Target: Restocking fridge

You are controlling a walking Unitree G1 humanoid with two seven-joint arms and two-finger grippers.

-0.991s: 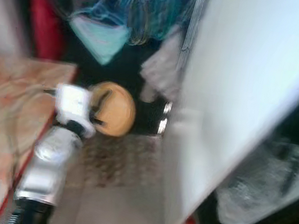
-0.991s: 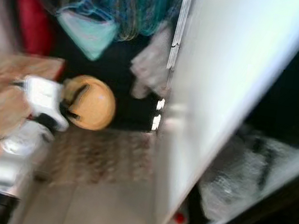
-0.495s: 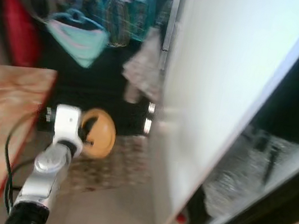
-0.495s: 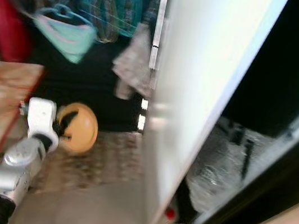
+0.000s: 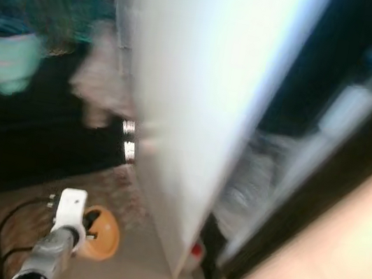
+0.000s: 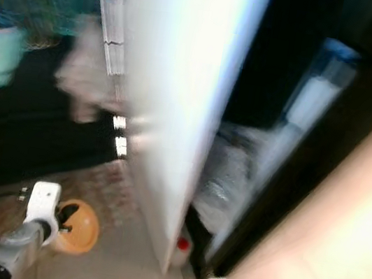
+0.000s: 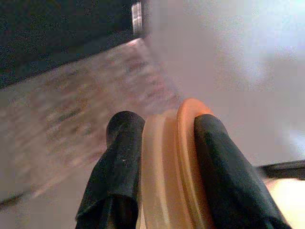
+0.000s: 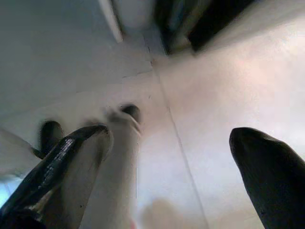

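between left pincer fingers, orange lid; right pincer agape

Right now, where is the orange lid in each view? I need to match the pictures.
Left eye view: orange lid low on the left, at the left gripper.
Right eye view: low left again, beside the white wrist.
Left wrist view: lid edge-on, clamped between the black fingers.
Right wrist view: floor and the open right gripper.
Shared landmark: the white fridge door.

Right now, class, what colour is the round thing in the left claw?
Orange; the plate in the left claw shows best in the left wrist view.
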